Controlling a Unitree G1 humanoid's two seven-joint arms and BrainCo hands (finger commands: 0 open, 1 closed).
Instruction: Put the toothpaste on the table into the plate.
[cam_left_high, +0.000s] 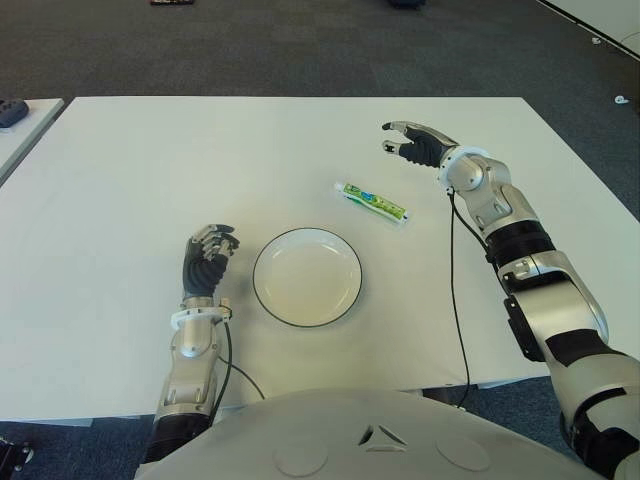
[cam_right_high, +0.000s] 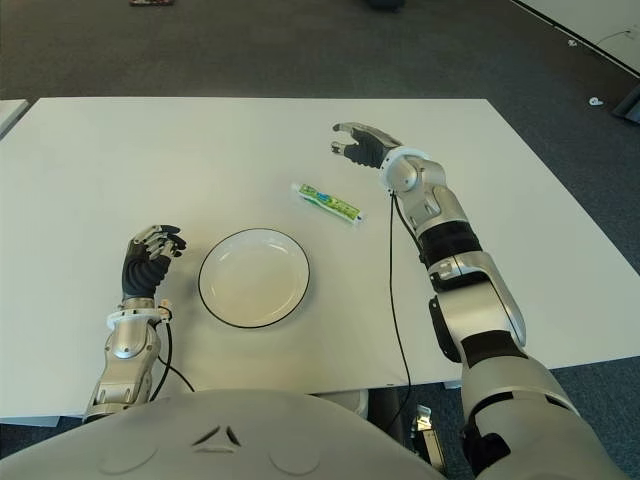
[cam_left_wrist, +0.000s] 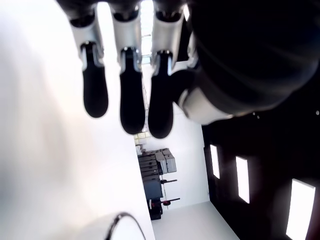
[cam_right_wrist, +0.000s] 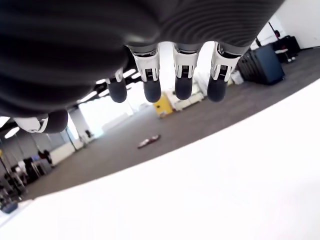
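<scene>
A white and green toothpaste tube (cam_left_high: 373, 202) lies flat on the white table (cam_left_high: 140, 170), just beyond and to the right of the plate. The plate (cam_left_high: 307, 277) is white with a dark rim and holds nothing. My right hand (cam_left_high: 408, 142) hovers above the table behind and to the right of the tube, apart from it, fingers spread and holding nothing. My left hand (cam_left_high: 208, 255) shows to the left of the plate, fingers loosely bent, holding nothing. Neither wrist view shows the tube.
A black cable (cam_left_high: 455, 290) runs along my right arm over the table's right part. A second table's corner with a dark object (cam_left_high: 10, 112) shows at the far left. Dark carpet surrounds the table.
</scene>
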